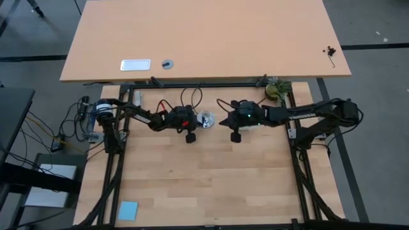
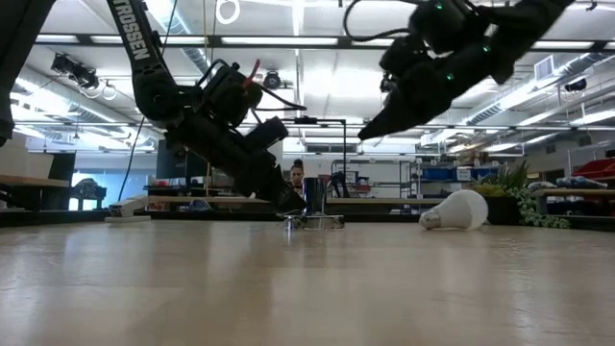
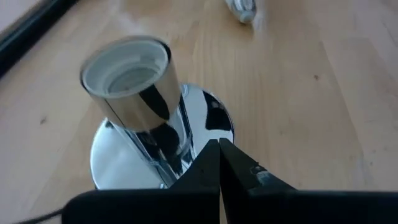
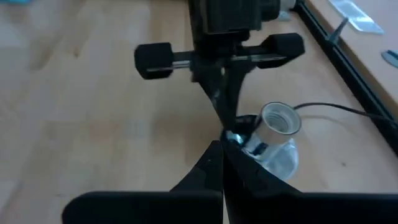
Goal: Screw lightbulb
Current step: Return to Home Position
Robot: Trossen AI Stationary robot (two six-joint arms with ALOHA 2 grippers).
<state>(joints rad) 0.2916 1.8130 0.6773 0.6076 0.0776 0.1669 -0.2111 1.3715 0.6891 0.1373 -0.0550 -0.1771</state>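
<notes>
The silver socket stands on its round mirror disc at the table's far middle, its tube upright and its white threaded mouth open; it also shows in the high view. The white lightbulb lies on its side on the table to the right of the socket, touched by nothing; its grey base shows in the left wrist view. My left gripper is shut, low at the socket's disc. My right gripper is shut and empty, raised above the table just right of the socket. My left gripper has its shut fingertips down on the socket's disc, at the foot of the tube. The fingers slant down from the table's left side. The disc lies flat on the table.
A potted plant stands at the far right corner. A blue card lies at the near left. A second tabletop lies beyond the far edge. The socket's black cord loops behind the socket. A person shows far off in the room.
</notes>
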